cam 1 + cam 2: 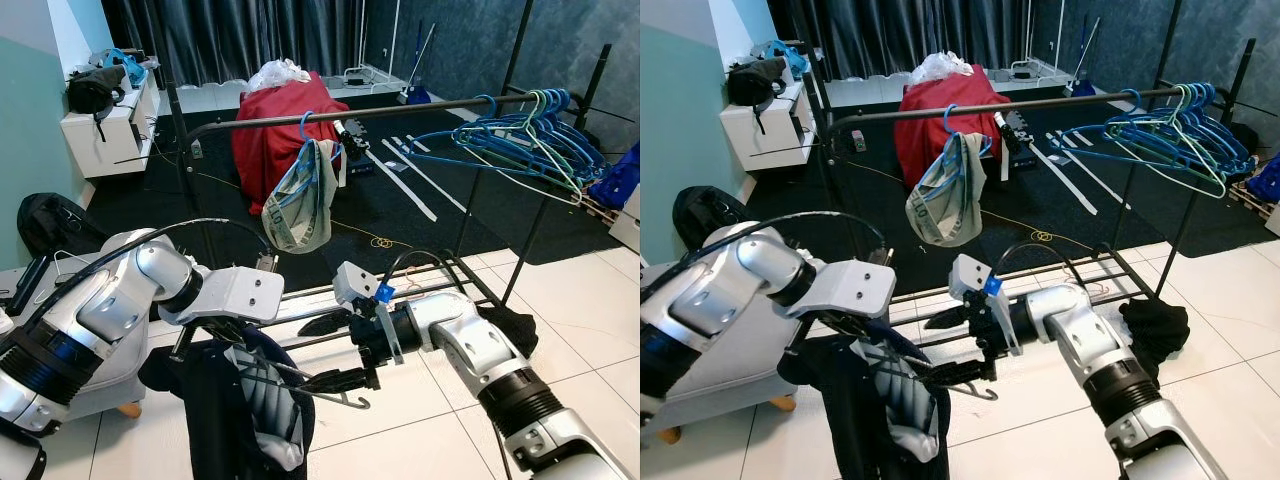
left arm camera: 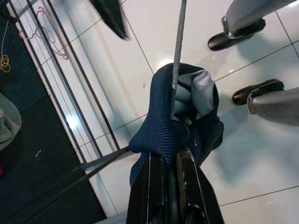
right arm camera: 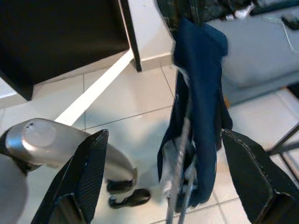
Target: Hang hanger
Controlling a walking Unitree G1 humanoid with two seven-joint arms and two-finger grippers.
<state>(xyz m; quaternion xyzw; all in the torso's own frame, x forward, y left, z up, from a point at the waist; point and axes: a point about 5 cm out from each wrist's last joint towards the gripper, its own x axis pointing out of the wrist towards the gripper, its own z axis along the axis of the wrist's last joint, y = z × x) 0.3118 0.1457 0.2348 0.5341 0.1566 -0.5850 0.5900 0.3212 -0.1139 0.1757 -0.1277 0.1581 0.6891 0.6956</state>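
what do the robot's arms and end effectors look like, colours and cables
Both arms are glossy silver shells with black ribbed joint bands and thin black cables looping over them. The left end effector and right end effector each have two long black tapered fingers. A small blue tab sits on the right wrist's pale grey block.

The dark garment (image 1: pixel 235 405) covers most of its hanger (image 1: pixel 330 392) — only the metal hook and a bit of wire show. The left tool (image 2: pixel 170 186) has its fingertips buried in the cloth, its base cut off by the frame edge. The right tool (image 3: pixel 163 177) is cropped below — fingertips in frame.
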